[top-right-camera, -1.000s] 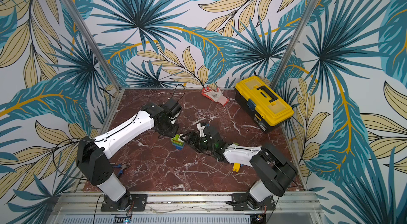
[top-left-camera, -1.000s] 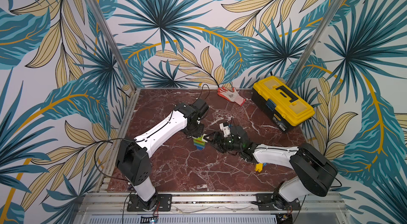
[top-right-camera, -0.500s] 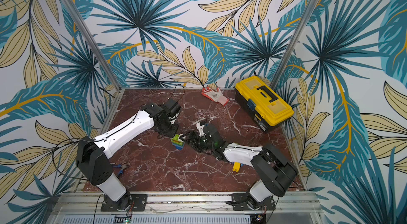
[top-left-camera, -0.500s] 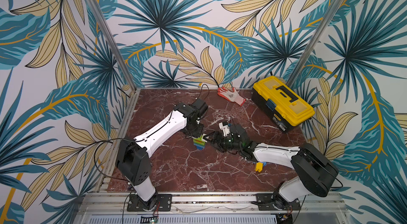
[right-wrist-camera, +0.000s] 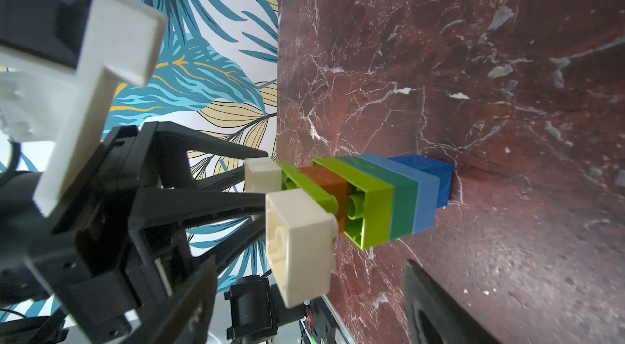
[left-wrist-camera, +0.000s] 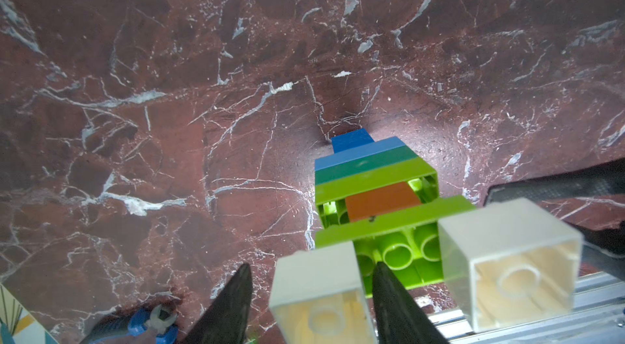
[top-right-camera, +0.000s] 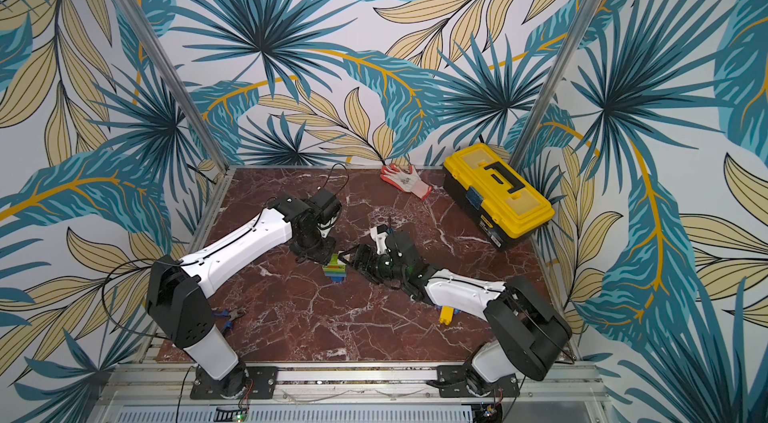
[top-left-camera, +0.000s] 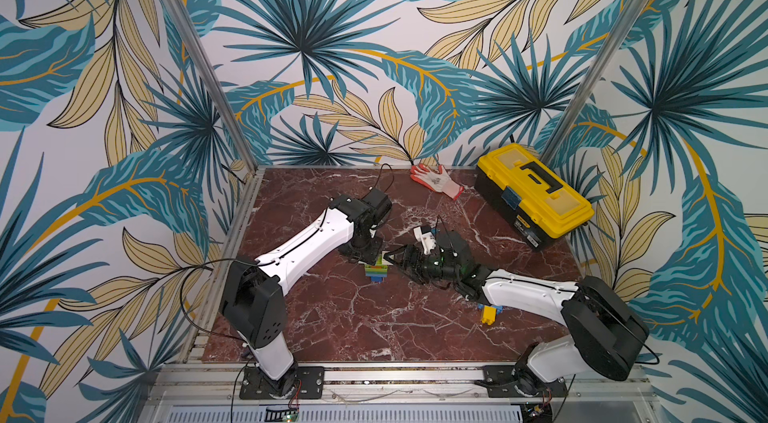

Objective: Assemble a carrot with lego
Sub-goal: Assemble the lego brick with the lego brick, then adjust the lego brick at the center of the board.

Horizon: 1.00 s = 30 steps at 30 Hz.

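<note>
A lego stack (top-left-camera: 376, 271) (top-right-camera: 336, 269) stands on the marble table. From the bottom it is blue, light blue, green, lime and orange (right-wrist-camera: 323, 181), then a lime plate carrying two cream bricks (right-wrist-camera: 297, 244). My left gripper (left-wrist-camera: 311, 266) hangs over the stack, open. One cream brick (left-wrist-camera: 324, 295) sits between its fingers with a gap on each side, and another cream brick (left-wrist-camera: 507, 244) lies beside it. My right gripper (right-wrist-camera: 311, 261) comes in from the side, open, and its fingers straddle the stack's top without touching.
A yellow toolbox (top-left-camera: 534, 194) and a red-and-white glove (top-left-camera: 436, 179) lie at the back right. A yellow brick on a blue one (top-left-camera: 489, 313) sits by the right arm. Blue-handled pliers (top-right-camera: 228, 317) lie near the left arm's base.
My left gripper has opened and let go of the cream brick, which stays on the stack. The right gripper has barely moved.
</note>
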Available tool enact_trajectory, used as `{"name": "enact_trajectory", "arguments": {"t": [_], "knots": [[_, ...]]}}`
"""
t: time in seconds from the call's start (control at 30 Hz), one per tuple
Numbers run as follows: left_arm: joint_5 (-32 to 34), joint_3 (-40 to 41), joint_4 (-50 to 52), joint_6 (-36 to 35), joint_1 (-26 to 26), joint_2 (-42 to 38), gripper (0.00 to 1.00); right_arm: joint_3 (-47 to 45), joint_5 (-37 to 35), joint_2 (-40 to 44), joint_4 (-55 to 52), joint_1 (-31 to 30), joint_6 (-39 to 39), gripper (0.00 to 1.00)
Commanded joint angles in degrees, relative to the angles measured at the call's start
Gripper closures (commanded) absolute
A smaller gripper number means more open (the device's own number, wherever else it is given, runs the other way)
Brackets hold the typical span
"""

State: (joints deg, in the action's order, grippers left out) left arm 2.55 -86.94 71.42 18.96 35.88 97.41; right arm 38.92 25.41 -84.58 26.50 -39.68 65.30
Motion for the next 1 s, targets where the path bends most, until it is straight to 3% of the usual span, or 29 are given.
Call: {"name": "enact_trajectory", "arguments": {"t": [0.0, 0.13, 0.37, 0.5, 0.6, 0.73, 0.83, 0.97], "knots": [[0.39, -1.73, 1.66, 0.22, -0.21, 0.00, 0.33, 0.48, 0.69, 2.11, -1.58, 0.37, -1.57, 0.14], [2.80, -3.05, 1.69, 0.37, -0.22, -0.74, 0.19, 0.28, 0.04, 4.64, -4.03, 0.53, -3.46, 0.09], [3.97, -4.76, 1.64, 0.52, -0.28, -1.01, 0.13, 0.45, -1.04, 8.26, -9.43, 1.07, -7.99, 0.01], [7.22, -4.89, 1.62, 0.96, -0.35, -3.02, 0.10, -1.64, -7.24, 14.33, -16.75, 0.32, -15.60, 0.01], [10.67, -5.98, 1.62, 0.92, -0.97, -5.73, 0.01, -2.25, -18.09, 19.65, -24.16, -3.96, -24.79, 0.01], [9.91, -5.60, -0.93, 0.24, -4.17, -12.37, 0.01, -7.38, -40.74, 23.57, -22.11, -18.06, -32.83, 0.01], [9.09, 1.17, -9.36, -0.46, -7.29, -21.45, 0.01, -9.71, -51.96, 19.80, -17.56, -25.64, -32.76, 0.01], [1.15, 12.23, -20.68, 2.51, -17.42, -35.54, 0.01, -11.21, -61.15, 9.93, -6.42, -32.34, -33.83, 0.04]]}}
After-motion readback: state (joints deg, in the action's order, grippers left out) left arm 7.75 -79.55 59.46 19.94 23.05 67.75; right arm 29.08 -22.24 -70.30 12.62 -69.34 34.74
